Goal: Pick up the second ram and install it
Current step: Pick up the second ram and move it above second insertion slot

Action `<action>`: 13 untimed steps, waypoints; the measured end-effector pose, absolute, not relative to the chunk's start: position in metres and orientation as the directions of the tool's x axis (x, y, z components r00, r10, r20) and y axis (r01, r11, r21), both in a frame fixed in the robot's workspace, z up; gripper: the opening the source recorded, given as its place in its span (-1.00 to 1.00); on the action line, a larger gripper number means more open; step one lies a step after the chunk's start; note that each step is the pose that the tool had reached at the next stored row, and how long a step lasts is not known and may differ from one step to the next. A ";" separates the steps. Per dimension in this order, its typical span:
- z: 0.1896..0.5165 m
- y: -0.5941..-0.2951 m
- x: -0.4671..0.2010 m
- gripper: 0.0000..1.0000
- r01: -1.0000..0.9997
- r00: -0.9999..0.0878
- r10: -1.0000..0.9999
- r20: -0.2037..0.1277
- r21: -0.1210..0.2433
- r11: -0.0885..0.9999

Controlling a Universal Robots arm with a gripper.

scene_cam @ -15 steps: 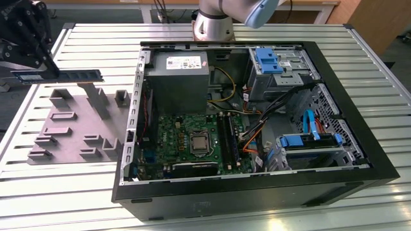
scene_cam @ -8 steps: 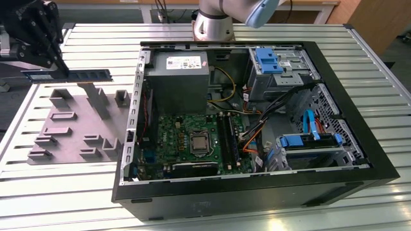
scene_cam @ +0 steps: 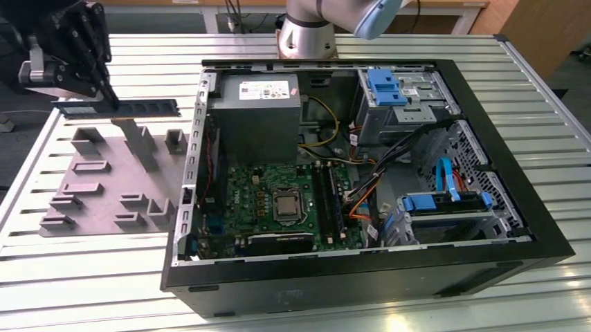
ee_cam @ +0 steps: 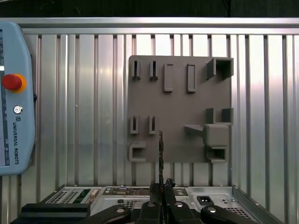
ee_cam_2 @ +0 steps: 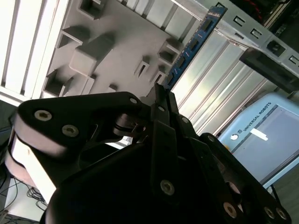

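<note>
Black two-finger gripper [scene_cam: 109, 102]: jaws closed on the second ram [scene_cam: 138, 107], a thin, long, dark bluish-green memory stick w/ black chips. Stick sits right between the jaws, pinched across its flat faces. Its long axis is approx. level and crosswise to the fingers. The longer free end points away from the jaws toward the open black PC case [scene_cam: 538, 207], well apart. Grey plastic fixture plate [scene_cam: 102, 187] lies below the jaws; stick prob. hangs clear of it, gap hard to judge.
</note>
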State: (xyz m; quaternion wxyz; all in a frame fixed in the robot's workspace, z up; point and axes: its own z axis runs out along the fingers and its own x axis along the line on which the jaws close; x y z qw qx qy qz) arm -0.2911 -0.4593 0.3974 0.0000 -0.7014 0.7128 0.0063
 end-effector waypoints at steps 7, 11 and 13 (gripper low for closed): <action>0.397 -0.459 -0.268 -0.73 -1.000 -0.016 -1.000 -0.009 0.010 0.016; 0.397 -0.459 -0.254 -0.73 -1.000 -0.016 -1.000 -0.009 0.011 0.016; 0.397 -0.459 -0.249 -0.73 -1.000 -0.016 -1.000 -0.009 0.011 0.016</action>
